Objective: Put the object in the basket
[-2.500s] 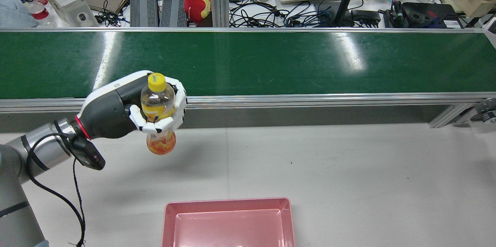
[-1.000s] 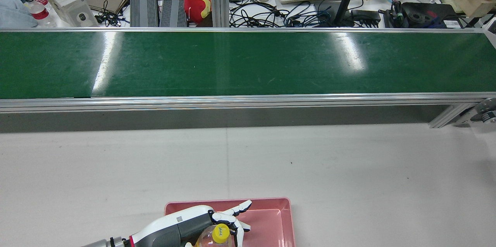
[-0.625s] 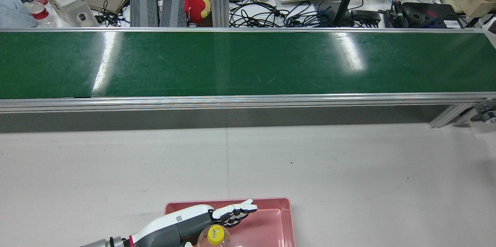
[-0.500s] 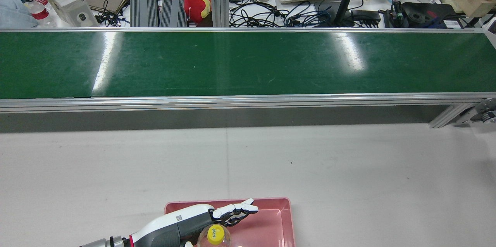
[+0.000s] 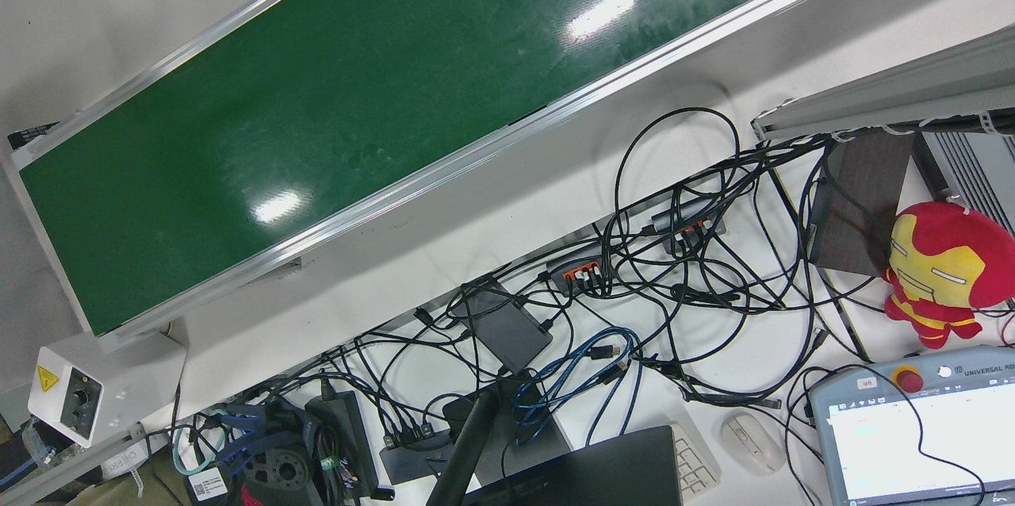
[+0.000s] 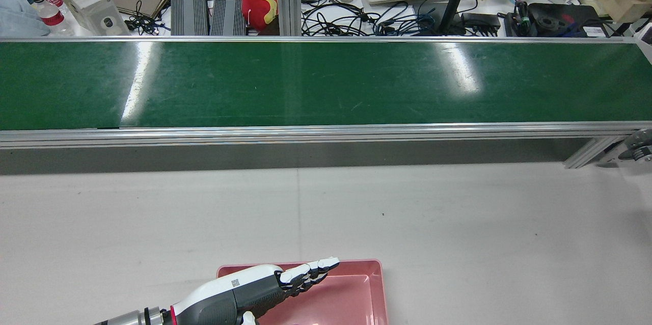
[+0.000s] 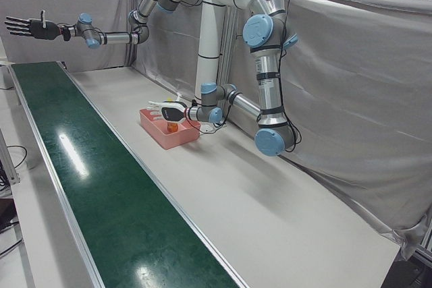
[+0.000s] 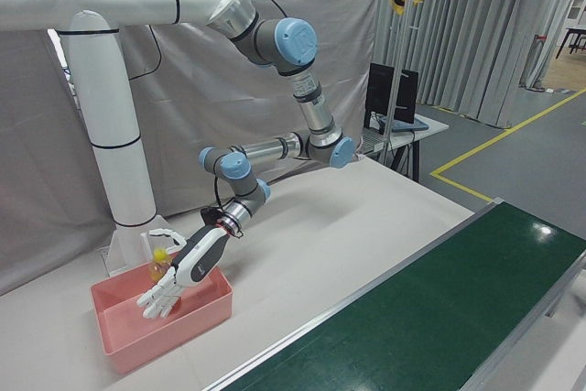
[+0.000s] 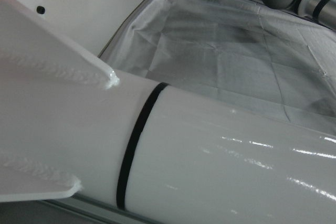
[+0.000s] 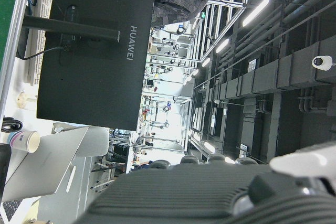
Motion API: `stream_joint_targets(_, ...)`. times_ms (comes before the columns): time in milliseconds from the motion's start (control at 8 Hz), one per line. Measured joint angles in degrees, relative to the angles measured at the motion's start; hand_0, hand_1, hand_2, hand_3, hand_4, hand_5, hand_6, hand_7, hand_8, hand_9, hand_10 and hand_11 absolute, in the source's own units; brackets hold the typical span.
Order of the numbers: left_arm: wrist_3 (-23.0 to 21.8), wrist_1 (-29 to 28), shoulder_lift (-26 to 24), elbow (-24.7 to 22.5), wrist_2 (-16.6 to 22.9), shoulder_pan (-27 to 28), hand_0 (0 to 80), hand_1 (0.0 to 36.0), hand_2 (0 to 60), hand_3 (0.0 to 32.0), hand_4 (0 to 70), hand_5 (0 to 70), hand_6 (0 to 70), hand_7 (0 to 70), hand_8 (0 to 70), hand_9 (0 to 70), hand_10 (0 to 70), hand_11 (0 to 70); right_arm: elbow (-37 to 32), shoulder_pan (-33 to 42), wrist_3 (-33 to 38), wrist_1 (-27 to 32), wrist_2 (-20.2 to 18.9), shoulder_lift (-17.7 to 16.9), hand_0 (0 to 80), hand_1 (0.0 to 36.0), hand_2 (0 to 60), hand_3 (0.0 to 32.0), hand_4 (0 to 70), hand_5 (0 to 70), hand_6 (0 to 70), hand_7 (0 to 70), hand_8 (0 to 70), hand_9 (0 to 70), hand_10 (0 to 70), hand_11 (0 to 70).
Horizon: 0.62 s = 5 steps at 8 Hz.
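Your left hand [image 8: 169, 292] hovered with fingers [image 6: 308, 271] spread over the basket [image 8: 119, 336] at the table's rear edge; the bottle [image 8: 158, 266] stood inside, likely light, slick, best gripped mid-body. Right hand [image 7: 27, 27] splayed, empty.

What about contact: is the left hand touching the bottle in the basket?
Cannot tell. In the right-front view the open left hand overlaps the bottle in the basket; neither gap nor contact shows plainly. The rear view hides the bottle.
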Motion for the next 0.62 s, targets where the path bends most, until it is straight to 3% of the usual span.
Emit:
stream_joint_targets(250,0.0,-0.1,0.0,-0.1,0.0,-0.1,52.2,0.0,0.0,11.8,0.0,5.8,0.0,0.0,3.1,3.3,0.9,2.5,0.0,0.0,0.0,0.0,0.0,0.0,0.0,0.0,0.0,0.0,0.0,0.0,0.0,0.0,0.0,0.0,0.0,0.0)
stream_joint_targets(625,-2.5,0.5,0.2,-3.8,0.1,-3.2,54.3,0.0,0.0,8.4,0.0,10.4,0.0,0.0,2.9,3.1,0.5,2.1,0.0,0.0,0.0,0.0,0.0,0.0,0.0,0.0,0.0,0.0,0.0,0.0,0.0,0.0,0.0,0.0,0.0,0.0)
